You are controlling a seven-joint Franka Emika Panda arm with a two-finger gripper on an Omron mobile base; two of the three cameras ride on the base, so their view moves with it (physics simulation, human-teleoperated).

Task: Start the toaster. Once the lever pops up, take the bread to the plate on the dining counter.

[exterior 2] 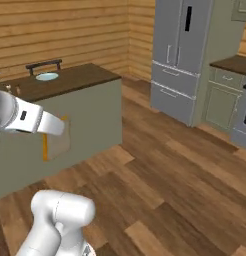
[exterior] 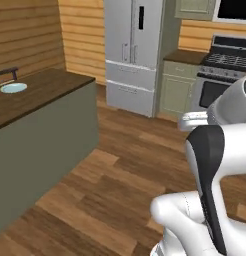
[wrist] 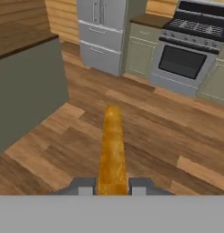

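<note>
Bread (wrist: 112, 150), clamped edge-on in the gripper (wrist: 112, 185), hangs over open floor (wrist: 150, 132), off the dining counter (exterior: 45, 90).

Your two base cameras look forward from behind the arm, sharing the tall grey steel fridge (exterior: 132, 50) at 12 o'clock; your hand camera faces it too.

We see the plate (exterior: 13, 88) on the worktop (exterior: 50, 87) at left, refrigerator (exterior: 132, 55) behind, stove (exterior: 222, 75) right of it, bread (wrist: 112, 150) edge-on between the end effector (wrist: 112, 186) fingers.
</note>
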